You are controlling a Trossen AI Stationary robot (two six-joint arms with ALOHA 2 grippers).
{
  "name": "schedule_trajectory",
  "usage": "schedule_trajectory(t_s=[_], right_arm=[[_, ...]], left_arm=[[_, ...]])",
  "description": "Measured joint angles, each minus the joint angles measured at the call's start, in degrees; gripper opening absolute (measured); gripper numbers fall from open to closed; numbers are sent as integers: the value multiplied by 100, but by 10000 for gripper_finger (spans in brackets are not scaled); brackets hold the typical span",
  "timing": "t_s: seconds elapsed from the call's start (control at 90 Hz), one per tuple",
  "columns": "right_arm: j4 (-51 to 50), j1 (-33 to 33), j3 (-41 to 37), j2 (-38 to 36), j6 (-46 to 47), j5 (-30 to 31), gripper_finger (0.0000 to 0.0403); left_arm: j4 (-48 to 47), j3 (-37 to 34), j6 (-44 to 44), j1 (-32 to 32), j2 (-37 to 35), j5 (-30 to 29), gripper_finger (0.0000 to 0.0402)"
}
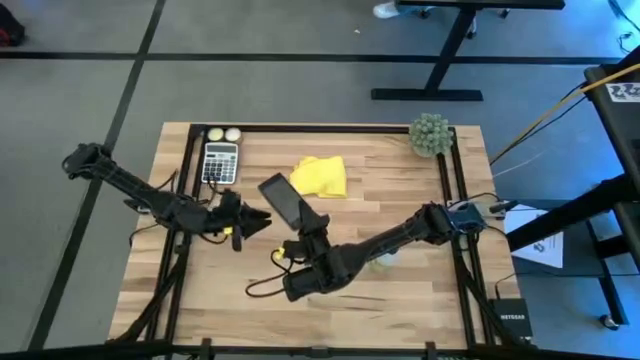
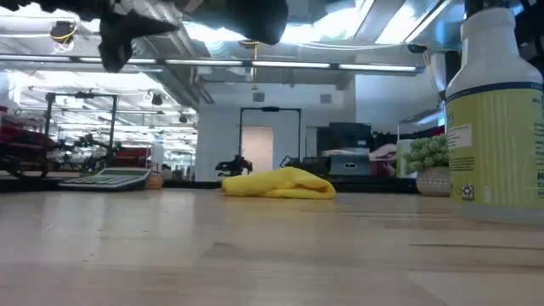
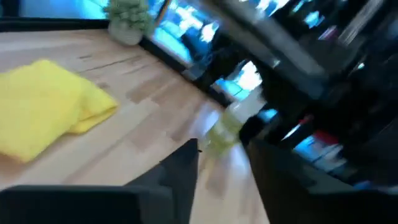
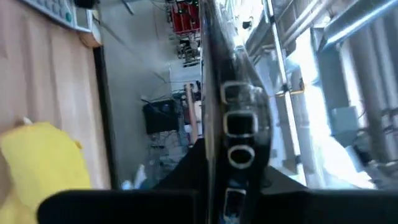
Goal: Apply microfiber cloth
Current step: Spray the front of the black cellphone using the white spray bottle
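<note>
The yellow microfiber cloth (image 1: 320, 175) lies crumpled on the wooden table at its far middle; it also shows in the low view (image 2: 279, 184) and both wrist views (image 3: 43, 106) (image 4: 43, 168). My right gripper (image 1: 303, 228) hangs near the table's middle, on the near side of the cloth, shut on a black smartphone (image 1: 281, 198). My left gripper (image 1: 260, 222) hovers open just left of the phone, with nothing between its fingers (image 3: 186, 168). My right gripper pinches the smartphone between its two fingers at its near end (image 4: 231, 180), the end with the camera lenses. The fingers come from the table's near right side and lie along the phone. The phone is lifted clear of the table and slants away toward the far left.
A calculator (image 1: 220, 162) and two small balls (image 1: 224, 133) sit at the far left. A small potted plant (image 1: 430, 134) stands at the far right corner. A spray bottle (image 2: 497, 110) stands under my right arm, near the table's middle right.
</note>
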Motion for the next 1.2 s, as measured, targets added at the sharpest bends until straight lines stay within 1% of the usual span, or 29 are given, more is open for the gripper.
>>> schedule_trajectory(t_s=[0.067,0.156,0.267,0.367,0.5,0.7,0.833,0.967,1.044,1.122,1.2], right_arm=[[2,0,0,0,-96,-1,14],[0,-4,0,0,-183,-1,14],[3,-4,0,0,-285,-1,14],[100,-4,0,0,-434,-1,14],[373,1,0,0,-817,-1,14],[965,37,0,0,-1484,-6,14],[1141,24,-2,18,-1663,-147,14],[1391,35,-2,33,-1658,-419,14],[1579,35,-2,44,-1674,-431,14],[1625,35,-2,64,-1783,-361,14],[1671,33,-2,66,-1808,-369,19]], left_arm=[[419,2,21,51,-2,147,171],[803,2,17,65,-2,173,189],[840,4,-113,66,5,163,203],[817,4,-267,66,64,15,209],[819,4,-322,169,170,-207,210],[875,7,-685,509,324,-192,210],[932,11,-887,684,440,-195,210],[1144,9,-840,739,555,-196,210],[1261,9,-758,772,612,-194,210],[1253,9,-819,816,663,-203,201],[1287,9,-859,857,690,-212,180]])
